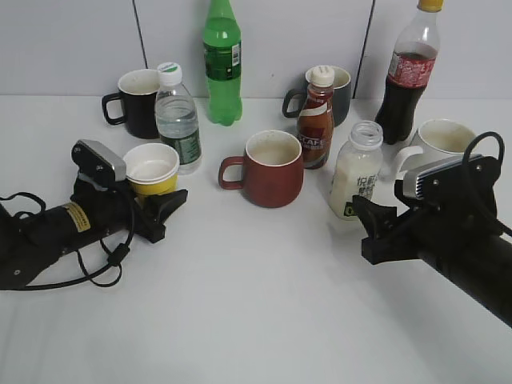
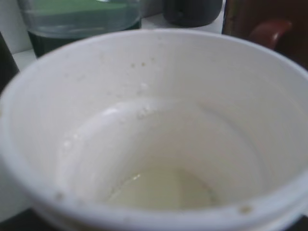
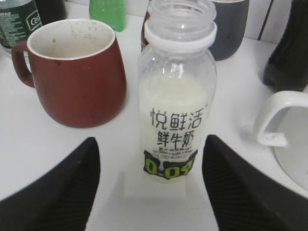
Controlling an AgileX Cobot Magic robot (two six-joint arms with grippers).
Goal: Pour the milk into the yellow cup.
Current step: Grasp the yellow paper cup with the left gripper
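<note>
The milk (image 1: 355, 172) is an uncapped clear bottle with creamy liquid, standing right of centre. In the right wrist view the milk (image 3: 175, 110) stands upright just beyond my right gripper (image 3: 150, 144), whose two black fingers are open on either side of it, apart from it. The right gripper (image 1: 370, 228) sits low in front of the bottle. The yellow cup (image 1: 152, 170) stands at the left, held at my left gripper (image 1: 164, 208). The cup's white inside (image 2: 159, 144) fills the left wrist view, with a little pale liquid at the bottom. The left fingers are hidden there.
A red-brown mug (image 1: 270, 168) stands mid-table, a brown coffee bottle (image 1: 316, 120) behind it. A water bottle (image 1: 177, 118), black mug (image 1: 136, 102), green bottle (image 1: 222, 64), grey mug (image 1: 336, 92), cola bottle (image 1: 410, 76) and white mug (image 1: 440, 144) stand behind.
</note>
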